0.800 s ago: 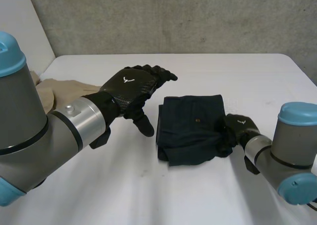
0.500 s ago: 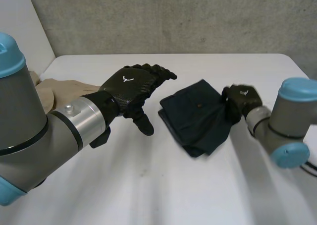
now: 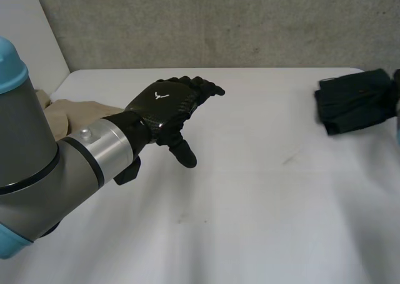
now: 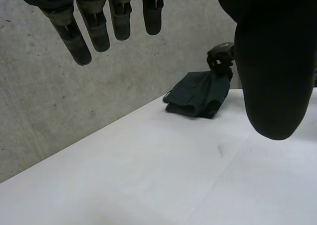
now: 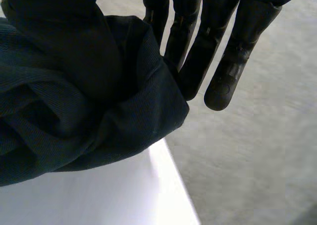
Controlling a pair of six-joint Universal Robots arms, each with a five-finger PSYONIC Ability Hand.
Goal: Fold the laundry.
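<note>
A folded dark navy garment is at the far right of the white table, close to its right edge. In the right wrist view my right hand pinches an edge of that garment between its thumb and its fingers. The left wrist view shows the same grip from afar, my right hand on the far side of the garment. My left hand hovers open over the table's left middle, with nothing in it and its fingers straight.
A beige cloth lies at the table's left edge, partly behind my left arm. A grey concrete wall rises behind the table. Beyond the garment the table's right edge drops to the floor.
My right hand has swept the folded dark garment from the table's middle to the far right edge. My left hand has stayed almost where it was.
</note>
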